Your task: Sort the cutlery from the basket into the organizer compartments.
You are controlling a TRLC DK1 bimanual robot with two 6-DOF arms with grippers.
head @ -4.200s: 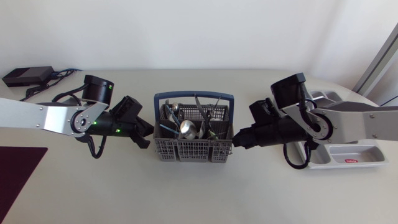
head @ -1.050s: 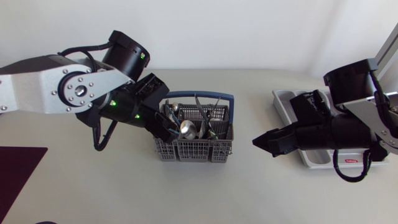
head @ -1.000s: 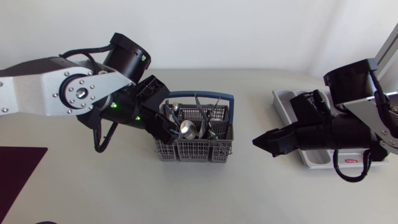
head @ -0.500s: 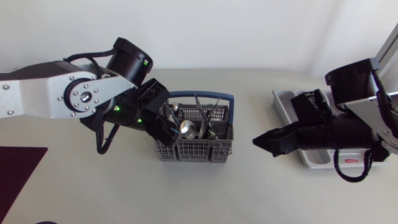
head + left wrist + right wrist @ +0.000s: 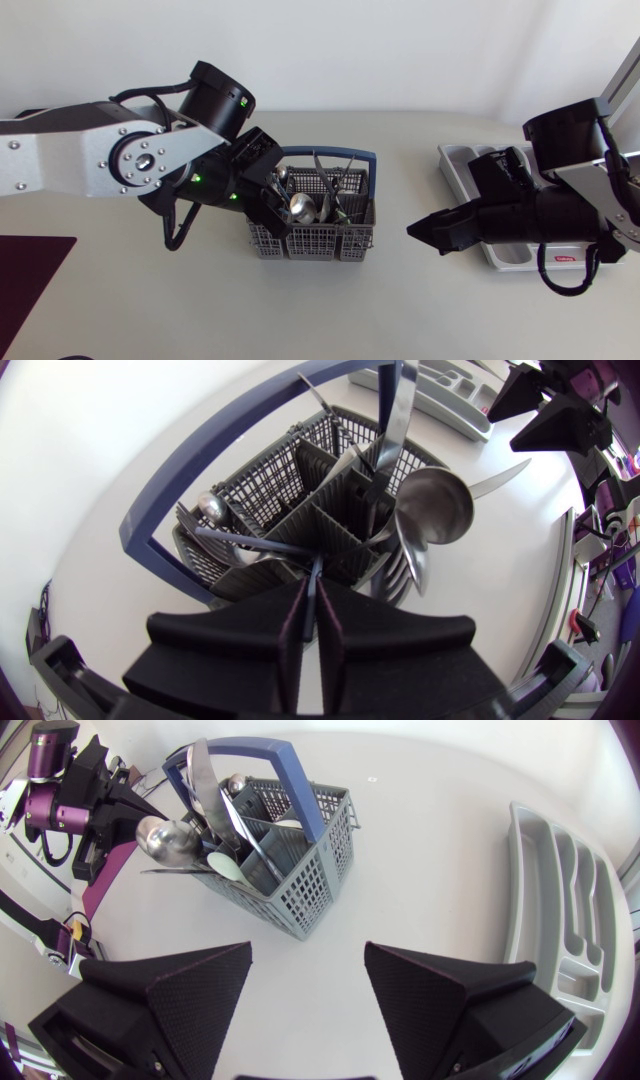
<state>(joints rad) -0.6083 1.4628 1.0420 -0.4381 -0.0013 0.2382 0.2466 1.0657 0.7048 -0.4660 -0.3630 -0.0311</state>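
Two grippers are working over the table (image 5: 180, 310). The left gripper (image 5: 276, 216) is dipping into the left end of the basket (image 5: 318, 245), which is sitting at the centre of the head view. In its own wrist view the left gripper (image 5: 315, 598) is showing its jaws drawn to a narrow slit, pinching a thin light-blue handle (image 5: 316, 570) that is standing up out of the basket (image 5: 260, 490). Ahead of it a big spoon (image 5: 435, 510) is leaning over the dividers among knives and forks.

The right gripper (image 5: 414, 231) is hanging right of centre, between the basket and the organizer (image 5: 455, 160) at the right edge – touching neither. Its jaws are standing wide apart, holding nothing; the right wrist view is showing bare tabletop between the fingers of the right gripper (image 5: 307, 955), the basket (image 5: 300, 890) ahead and the organizer (image 5: 570, 910) off to one side.

A small red label (image 5: 565, 257) is showing on the organizer's lower end; its writing is too small to read.
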